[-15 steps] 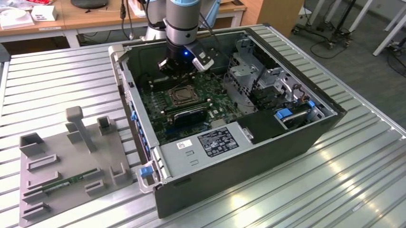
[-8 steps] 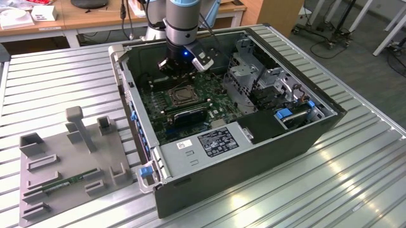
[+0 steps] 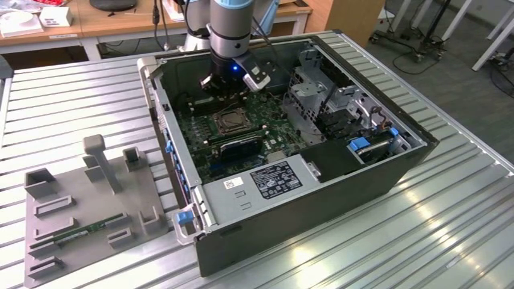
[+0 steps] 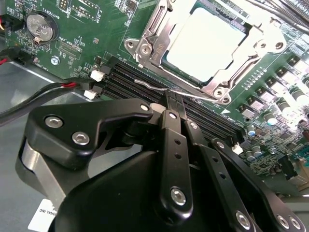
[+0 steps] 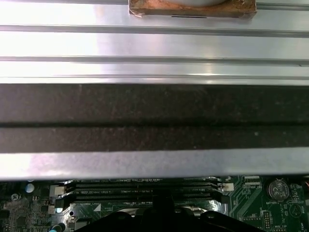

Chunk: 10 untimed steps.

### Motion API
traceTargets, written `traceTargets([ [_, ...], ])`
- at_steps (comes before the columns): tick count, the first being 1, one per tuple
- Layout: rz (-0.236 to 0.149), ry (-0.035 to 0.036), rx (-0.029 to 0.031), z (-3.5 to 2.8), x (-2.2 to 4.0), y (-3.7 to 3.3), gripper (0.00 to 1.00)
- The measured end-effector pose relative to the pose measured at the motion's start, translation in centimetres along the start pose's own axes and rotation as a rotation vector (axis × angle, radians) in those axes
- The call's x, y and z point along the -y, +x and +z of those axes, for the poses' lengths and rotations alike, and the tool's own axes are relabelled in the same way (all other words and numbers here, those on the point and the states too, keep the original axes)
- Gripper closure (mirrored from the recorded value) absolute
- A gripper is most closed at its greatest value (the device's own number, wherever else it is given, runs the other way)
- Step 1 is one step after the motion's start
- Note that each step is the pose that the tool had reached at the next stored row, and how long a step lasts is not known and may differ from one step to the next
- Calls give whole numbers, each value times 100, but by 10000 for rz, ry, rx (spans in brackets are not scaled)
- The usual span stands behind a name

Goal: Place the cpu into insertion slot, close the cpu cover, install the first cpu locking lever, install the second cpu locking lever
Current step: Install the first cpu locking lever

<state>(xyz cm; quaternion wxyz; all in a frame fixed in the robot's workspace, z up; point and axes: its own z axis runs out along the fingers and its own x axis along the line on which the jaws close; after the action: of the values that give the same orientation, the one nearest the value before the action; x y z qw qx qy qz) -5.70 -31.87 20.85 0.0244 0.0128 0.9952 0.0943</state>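
On the green motherboard [image 4: 87, 29], the cpu [image 4: 207, 41] lies just beyond the gripper [image 4: 173, 95], its fingers pressed together.

We are counting one arm [image 3: 233, 24] with one gripper [image 4: 173, 96], one open computer case [image 3: 321, 198] and one ribbed metal desk [image 3: 96, 102] under it. Inside the case we are seeing one green motherboard [image 3: 273, 117] and one insertion slot [image 3: 229, 122]. In the second wrist view we are making out one cpu [image 4: 207, 41] and one cpu cover [image 4: 157, 29]. In both wrist views we are finding one round coin battery [image 4: 38, 26] [image 5: 277, 189]. On the one silver box [image 3: 233, 198] we are counting two labels, one large dark label [image 3: 277, 177] and one small white label [image 3: 235, 182]. On the exterior view's left we are noting one grey fixture [image 3: 80, 259] and one memory stick [image 3: 84, 232].
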Motion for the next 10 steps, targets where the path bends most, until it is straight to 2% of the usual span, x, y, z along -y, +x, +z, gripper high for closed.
traceTargets([
  [10, 0, 1, -1, 26, 5, -2, 89],
])
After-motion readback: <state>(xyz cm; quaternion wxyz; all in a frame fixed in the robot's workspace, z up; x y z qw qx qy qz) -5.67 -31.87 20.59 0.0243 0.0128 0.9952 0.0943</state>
